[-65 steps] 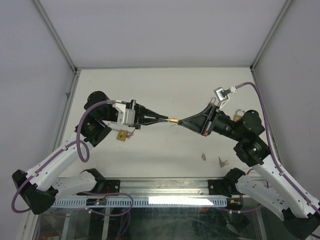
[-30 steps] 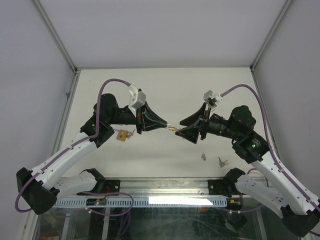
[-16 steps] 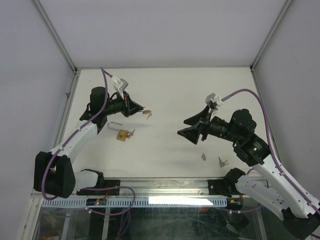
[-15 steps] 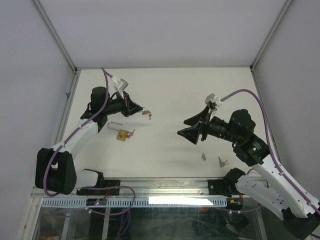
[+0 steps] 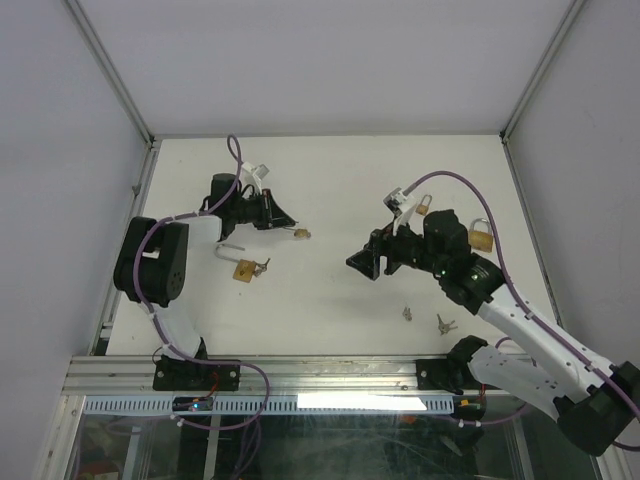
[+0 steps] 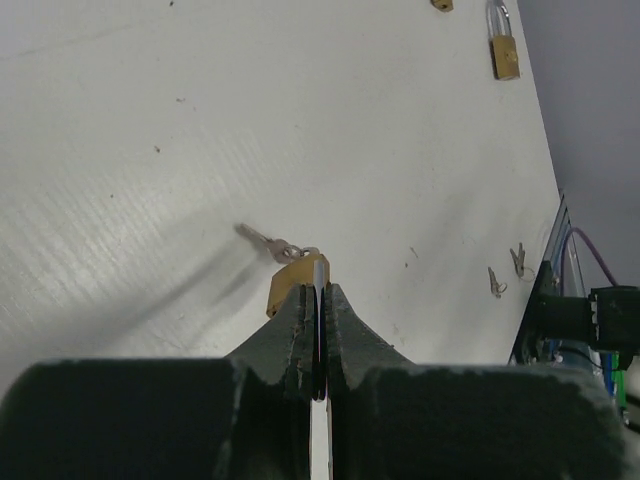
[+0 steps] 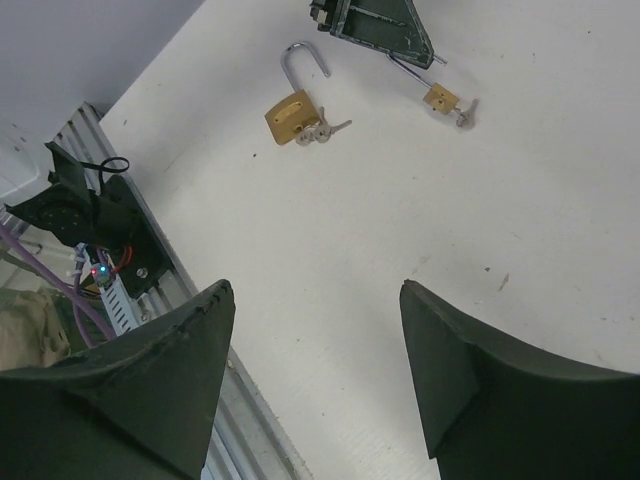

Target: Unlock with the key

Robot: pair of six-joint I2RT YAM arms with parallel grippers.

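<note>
My left gripper (image 5: 285, 225) hovers low over the far left of the table, shut on the thin silver shackle of a small brass padlock (image 6: 290, 285). A key (image 6: 262, 240) sticks out of that padlock's far end. The right wrist view shows the same padlock (image 7: 440, 97) hanging from the left gripper (image 7: 415, 55), with its key (image 7: 465, 112) beside it. My right gripper (image 5: 362, 265) is mid-table, open and holding nothing; its fingers (image 7: 190, 340) stand wide apart above bare table.
A larger brass padlock (image 5: 243, 268) with its shackle swung open and keys in it lies near the left arm. Two more padlocks (image 5: 480, 238) (image 5: 424, 205) lie behind the right arm. Loose keys (image 5: 406, 313) (image 5: 445, 322) lie near the front. A metal rail (image 5: 300, 372) bounds the near edge.
The grippers met at mid-table around the small padlock; they have since parted. The left arm carried the padlock back and left, and the right gripper drew away with jaws apart.
</note>
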